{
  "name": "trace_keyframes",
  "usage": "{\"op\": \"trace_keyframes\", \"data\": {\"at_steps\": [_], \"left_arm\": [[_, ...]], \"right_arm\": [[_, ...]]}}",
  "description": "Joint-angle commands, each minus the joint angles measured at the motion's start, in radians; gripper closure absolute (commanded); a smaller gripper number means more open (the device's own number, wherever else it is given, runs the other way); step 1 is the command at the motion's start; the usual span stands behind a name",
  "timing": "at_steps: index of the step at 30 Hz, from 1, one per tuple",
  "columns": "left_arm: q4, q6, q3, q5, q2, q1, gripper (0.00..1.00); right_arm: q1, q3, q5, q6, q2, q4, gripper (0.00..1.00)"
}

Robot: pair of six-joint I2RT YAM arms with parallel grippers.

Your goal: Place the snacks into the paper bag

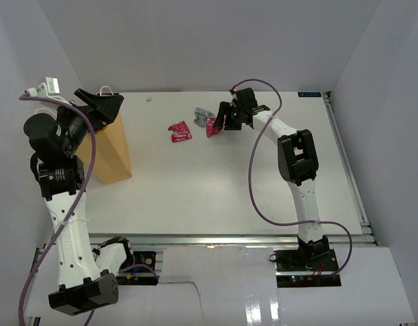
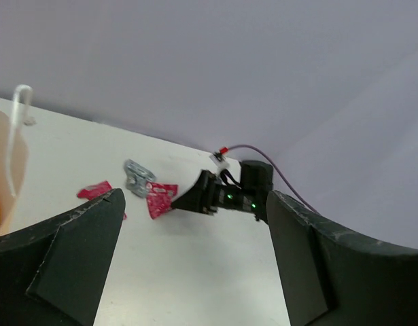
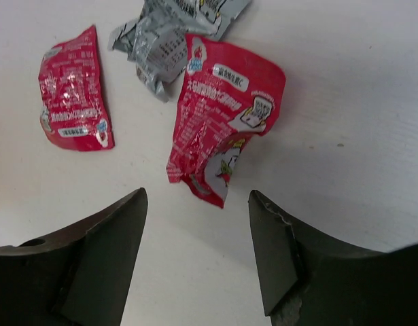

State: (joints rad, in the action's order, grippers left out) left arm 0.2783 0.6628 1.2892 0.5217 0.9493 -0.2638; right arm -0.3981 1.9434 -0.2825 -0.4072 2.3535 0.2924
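Right gripper (image 3: 196, 204), jaws apart, hovers over a crumpled red wrapper (image 3: 225, 115) beside a grey wrapper (image 3: 168, 41); next, lower and pinch it. Left gripper (image 1: 100, 105), jaws wide and empty, hangs above the paper bag (image 1: 113, 156).

A white tabletop (image 1: 222, 193) sits between plain white walls (image 1: 195, 41), with a metal rail (image 1: 347, 173) running along its right edge.

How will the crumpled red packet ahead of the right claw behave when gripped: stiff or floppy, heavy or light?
Probably floppy: the red packet is creased, thin foil. It looks light and fairly flat, so it may slide on the smooth table. The grey packet beside it might shift.
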Motion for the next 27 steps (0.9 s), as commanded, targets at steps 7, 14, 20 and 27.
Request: {"op": "trace_keyframes", "data": {"at_steps": [7,14,20,27], "left_arm": [[-0.028,0.116,-0.074,0.146,0.037,0.200,0.10],[-0.031,0.089,-0.059,-0.072,0.209,0.526,0.09],[-0.117,0.136,-0.111,-0.138,0.321,0.617,0.08],[-0.269,0.302,-0.246,-0.178,0.420,0.661,0.02]], "right_arm": [[-0.001,0.052,0.040,-0.143,0.090,-0.142,0.43],[-0.005,0.032,0.013,-0.147,0.109,-0.176,0.55],[0.008,-0.044,-0.069,-0.107,0.072,-0.208,0.91],[0.114,-0.271,-0.512,0.058,-0.139,-0.275,0.92]]}}
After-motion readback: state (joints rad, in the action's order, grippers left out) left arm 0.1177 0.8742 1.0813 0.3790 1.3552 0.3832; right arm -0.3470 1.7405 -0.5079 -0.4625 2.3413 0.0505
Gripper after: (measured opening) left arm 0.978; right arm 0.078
